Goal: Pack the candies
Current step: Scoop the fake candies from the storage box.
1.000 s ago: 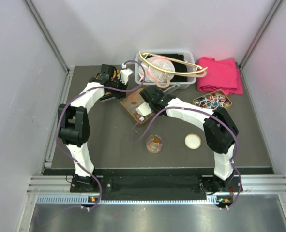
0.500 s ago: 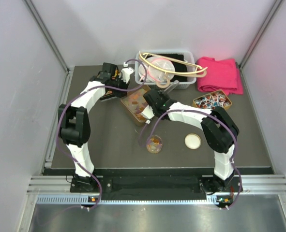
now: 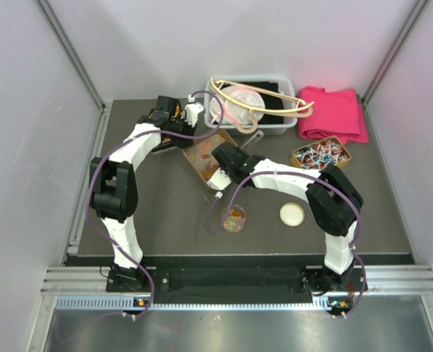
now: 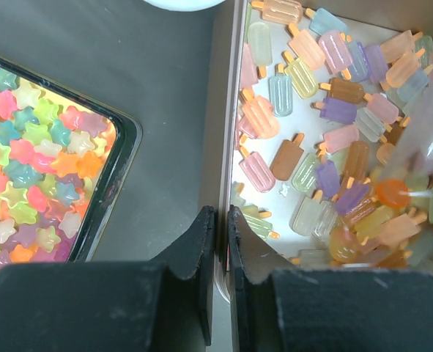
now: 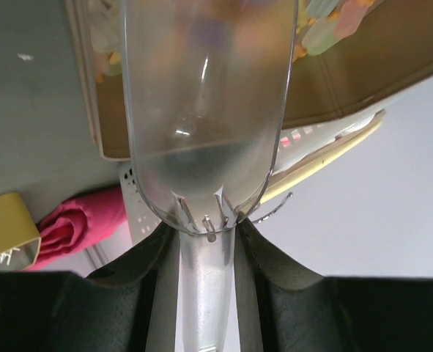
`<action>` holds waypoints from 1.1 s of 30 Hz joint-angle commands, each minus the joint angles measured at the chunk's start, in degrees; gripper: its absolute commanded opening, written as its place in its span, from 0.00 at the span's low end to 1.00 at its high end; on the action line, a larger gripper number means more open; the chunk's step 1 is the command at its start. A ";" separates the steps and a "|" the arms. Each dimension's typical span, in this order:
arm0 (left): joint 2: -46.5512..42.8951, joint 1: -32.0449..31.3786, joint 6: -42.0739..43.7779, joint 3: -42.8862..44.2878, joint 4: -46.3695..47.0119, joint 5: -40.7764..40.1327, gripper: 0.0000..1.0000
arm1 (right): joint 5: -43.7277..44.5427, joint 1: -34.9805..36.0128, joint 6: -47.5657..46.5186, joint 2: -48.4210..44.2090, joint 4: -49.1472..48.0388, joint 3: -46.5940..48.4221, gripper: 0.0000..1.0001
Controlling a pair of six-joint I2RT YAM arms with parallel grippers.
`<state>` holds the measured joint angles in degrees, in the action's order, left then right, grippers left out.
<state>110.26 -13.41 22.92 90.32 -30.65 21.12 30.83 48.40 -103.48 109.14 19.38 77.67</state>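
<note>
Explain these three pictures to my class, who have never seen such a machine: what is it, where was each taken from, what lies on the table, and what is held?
The machine is two robot arms bolted at the table's near edge. One picture looks down on both from above; the other two come from a camera on each wrist. On the table lie a tray of popsicle-shaped gummy candies, a small clear cup with a few candies inside, a round lid, a tin of wrapped sweets, a pink cloth and a clear bin. The left wrist picture also shows a dark tray of star-shaped candies. The left arm's fingers pinch the first tray's rim. The right arm's fingers grip a clear scoop by its handle.
</note>
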 commanded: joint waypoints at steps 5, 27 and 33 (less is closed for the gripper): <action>-1.19 -1.00 -2.96 1.43 6.05 2.78 0.00 | -8.24 2.75 3.46 -0.78 6.81 0.91 0.00; -0.66 -1.80 -4.02 1.09 6.22 2.26 0.00 | -20.10 4.51 34.83 10.74 22.37 15.58 0.00; -1.18 -1.88 -3.67 0.56 6.22 1.99 0.00 | -13.44 3.72 33.18 10.04 21.94 17.17 0.00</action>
<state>111.18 -14.15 22.63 90.30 -30.20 19.62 20.08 50.83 -70.65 118.37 40.82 93.60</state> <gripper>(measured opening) 0.129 0.289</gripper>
